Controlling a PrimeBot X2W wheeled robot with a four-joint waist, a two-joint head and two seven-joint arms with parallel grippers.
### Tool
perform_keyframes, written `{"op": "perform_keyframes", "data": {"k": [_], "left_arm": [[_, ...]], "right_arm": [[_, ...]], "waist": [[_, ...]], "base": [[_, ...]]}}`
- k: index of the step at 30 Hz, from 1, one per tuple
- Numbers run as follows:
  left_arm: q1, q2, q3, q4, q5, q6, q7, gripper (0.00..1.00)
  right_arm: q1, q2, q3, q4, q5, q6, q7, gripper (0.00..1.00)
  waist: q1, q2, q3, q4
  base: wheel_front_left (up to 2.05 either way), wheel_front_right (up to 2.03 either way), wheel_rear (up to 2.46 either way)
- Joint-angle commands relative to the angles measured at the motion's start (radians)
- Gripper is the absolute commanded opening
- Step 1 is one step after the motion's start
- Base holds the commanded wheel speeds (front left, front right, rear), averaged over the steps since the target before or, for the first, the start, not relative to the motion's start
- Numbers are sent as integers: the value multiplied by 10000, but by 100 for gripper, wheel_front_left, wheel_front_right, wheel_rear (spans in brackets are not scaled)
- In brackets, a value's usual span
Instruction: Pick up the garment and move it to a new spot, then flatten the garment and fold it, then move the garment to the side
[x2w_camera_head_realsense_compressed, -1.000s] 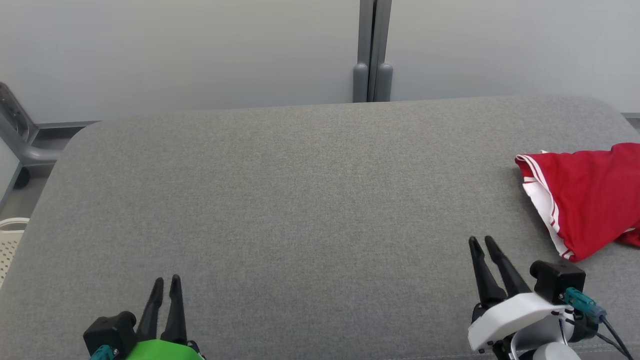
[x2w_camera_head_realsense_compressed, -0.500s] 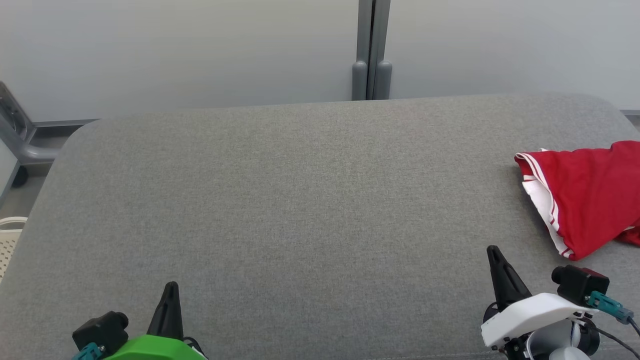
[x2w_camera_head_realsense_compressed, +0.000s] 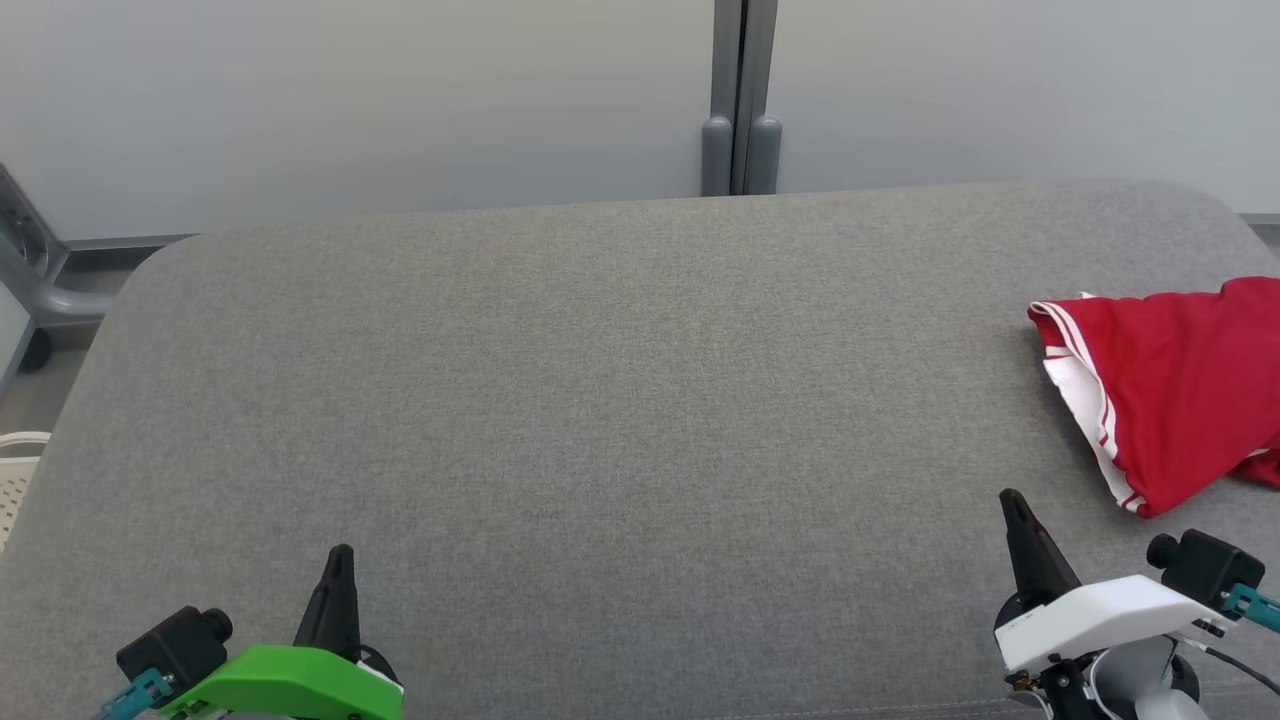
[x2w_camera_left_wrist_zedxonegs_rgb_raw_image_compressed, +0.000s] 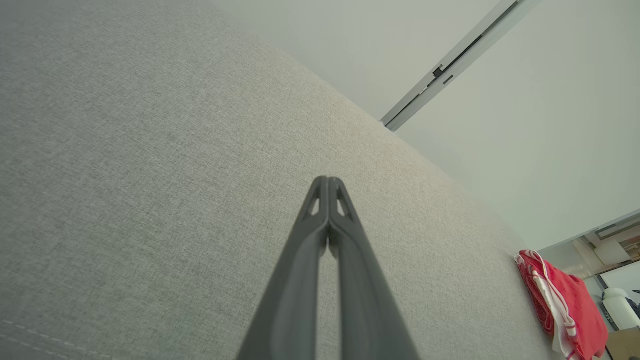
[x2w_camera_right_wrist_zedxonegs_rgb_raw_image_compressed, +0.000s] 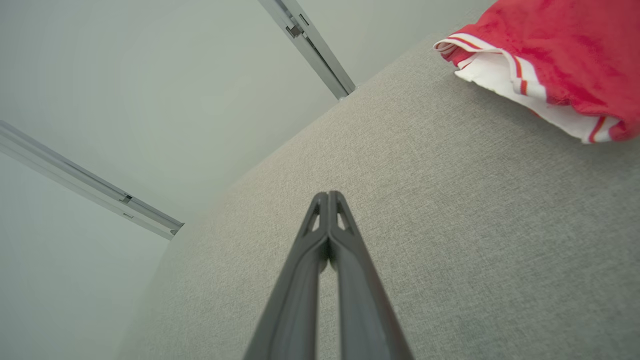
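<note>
A red garment (x2w_camera_head_realsense_compressed: 1175, 385) with white striped trim lies folded at the right edge of the grey padded table (x2w_camera_head_realsense_compressed: 600, 400). It shows again at the lower right of the left wrist view (x2w_camera_left_wrist_zedxonegs_rgb_raw_image_compressed: 565, 305) and at the top right of the right wrist view (x2w_camera_right_wrist_zedxonegs_rgb_raw_image_compressed: 550, 55). My left gripper (x2w_camera_head_realsense_compressed: 340, 555) hovers near the table's front left, shut with nothing in it (x2w_camera_left_wrist_zedxonegs_rgb_raw_image_compressed: 327, 182). Near the front right, my right gripper (x2w_camera_head_realsense_compressed: 1012, 500) is shut and empty (x2w_camera_right_wrist_zedxonegs_rgb_raw_image_compressed: 328, 196), a short way in front and left of the garment.
A pale wall with a grey vertical post (x2w_camera_head_realsense_compressed: 740, 100) stands behind the table. A grey metal frame (x2w_camera_head_realsense_compressed: 30, 270) and a white perforated basket (x2w_camera_head_realsense_compressed: 15, 475) sit off the table's left end.
Both grippers have gone from open to shut, the right one also shifting slightly right. The garment has not moved.
</note>
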Motion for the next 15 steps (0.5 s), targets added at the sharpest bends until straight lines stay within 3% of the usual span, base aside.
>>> {"op": "perform_keyframes", "data": {"k": [1, 15], "left_arm": [[-358, -36, 169, -70, -272, -126, 39, 0], [-624, -399, 656, 208, -1628, -681, 312, 0]], "right_arm": [[-303, -88, -86, -94, 350, 2, 56, 0], [-422, -150, -425, 4, 2208, 1, 414, 0]], "waist": [[0, 0, 6, -3], [0, 0, 72, -36]], "base": [[0, 0, 0], [0, 0, 0]]}}
